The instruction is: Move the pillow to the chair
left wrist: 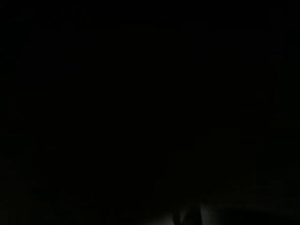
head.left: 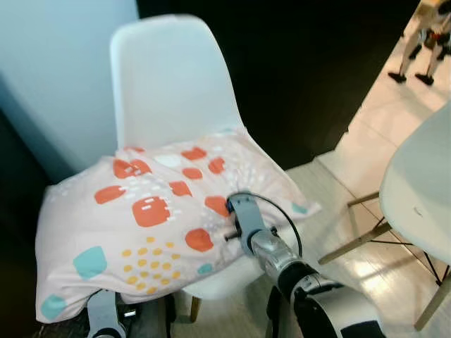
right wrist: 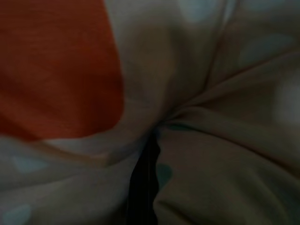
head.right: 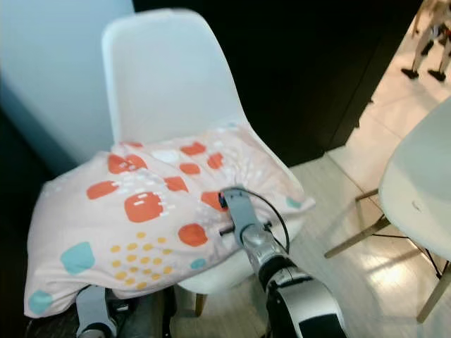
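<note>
A soft pink pillow (head.left: 151, 225) with orange, teal and yellow spots lies on the seat of a white chair (head.left: 173, 84). The pillow is bigger than the seat. Its left end hangs off the side of the chair and droops down. Its right corner pokes out past the seat edge.

The right gripper (head.left: 232, 205) is pushed into the top of the pillow, near the middle of its right half. Its black fingers (right wrist: 143, 180) are pressed close together, and the cloth is bunched up in folds around them. So it is pinching the pillow cloth. A thin black cable loops over the silver arm behind it.

The left gripper (head.left: 106, 310) is low down, under the hanging edge of the pillow. Whether its fingers are apart or together cannot be told. Its wrist view is almost all black.

Another white chair (head.left: 419, 190) with wooden legs stands to the right on the pale floor (head.left: 366, 151). A light wall (head.left: 56, 70) is behind on the left.
</note>
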{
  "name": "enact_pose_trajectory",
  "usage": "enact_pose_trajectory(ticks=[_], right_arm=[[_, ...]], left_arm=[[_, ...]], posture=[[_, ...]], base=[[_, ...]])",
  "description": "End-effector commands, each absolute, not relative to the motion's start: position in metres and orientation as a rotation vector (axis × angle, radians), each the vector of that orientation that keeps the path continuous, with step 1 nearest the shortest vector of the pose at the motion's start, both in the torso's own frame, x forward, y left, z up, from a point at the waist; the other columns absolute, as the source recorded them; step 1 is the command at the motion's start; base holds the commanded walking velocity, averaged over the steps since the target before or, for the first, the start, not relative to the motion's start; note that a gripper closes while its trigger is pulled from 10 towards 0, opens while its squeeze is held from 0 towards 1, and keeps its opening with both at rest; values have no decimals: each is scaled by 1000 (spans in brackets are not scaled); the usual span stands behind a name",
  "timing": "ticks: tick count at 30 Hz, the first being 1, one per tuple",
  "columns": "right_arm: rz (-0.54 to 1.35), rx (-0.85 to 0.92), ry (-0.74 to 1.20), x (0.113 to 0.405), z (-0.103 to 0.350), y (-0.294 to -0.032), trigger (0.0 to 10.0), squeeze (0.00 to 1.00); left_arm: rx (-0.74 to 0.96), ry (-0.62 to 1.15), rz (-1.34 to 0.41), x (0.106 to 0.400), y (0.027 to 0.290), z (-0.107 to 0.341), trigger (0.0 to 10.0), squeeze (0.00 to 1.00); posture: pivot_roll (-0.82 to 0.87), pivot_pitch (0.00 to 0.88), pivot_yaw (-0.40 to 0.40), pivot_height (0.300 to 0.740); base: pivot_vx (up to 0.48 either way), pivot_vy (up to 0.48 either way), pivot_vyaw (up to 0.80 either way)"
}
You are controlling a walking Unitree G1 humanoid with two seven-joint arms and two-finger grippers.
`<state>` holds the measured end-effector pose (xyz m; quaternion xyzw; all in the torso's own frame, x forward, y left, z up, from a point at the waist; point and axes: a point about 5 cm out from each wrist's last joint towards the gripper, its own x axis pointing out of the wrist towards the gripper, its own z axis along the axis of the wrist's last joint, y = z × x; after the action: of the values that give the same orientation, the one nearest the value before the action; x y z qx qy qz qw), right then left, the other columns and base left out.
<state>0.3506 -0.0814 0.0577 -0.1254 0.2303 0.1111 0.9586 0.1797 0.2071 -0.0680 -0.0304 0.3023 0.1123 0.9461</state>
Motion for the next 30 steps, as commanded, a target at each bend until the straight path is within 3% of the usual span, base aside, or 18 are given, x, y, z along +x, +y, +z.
enact_pose_trajectory(ticks=[1,12,18,19,30], right_arm=[[150,-290,372,362,75,-91,10000,0],[20,-487,370,360,69,-118,10000,0],[114,-399,400,354,59,-106,10000,0],[183,-294,420,349,54,-97,10000,1000],[282,13,408,346,53,-95,10000,1000]], left_arm=[[-72,766,169,151,190,-88,10000,0],[-65,717,154,169,192,-80,10000,0],[-61,700,141,177,191,-76,10000,0],[-62,698,140,177,191,-76,10000,0],[-70,701,151,174,191,-77,10000,0]], posture=[[161,147,-118,536],[146,125,-111,536],[138,119,-105,536],[138,119,-106,536],[143,123,-110,536]], base=[[0,0,0],[0,0,0],[0,0,0],[0,0,0],[0,0,0]])
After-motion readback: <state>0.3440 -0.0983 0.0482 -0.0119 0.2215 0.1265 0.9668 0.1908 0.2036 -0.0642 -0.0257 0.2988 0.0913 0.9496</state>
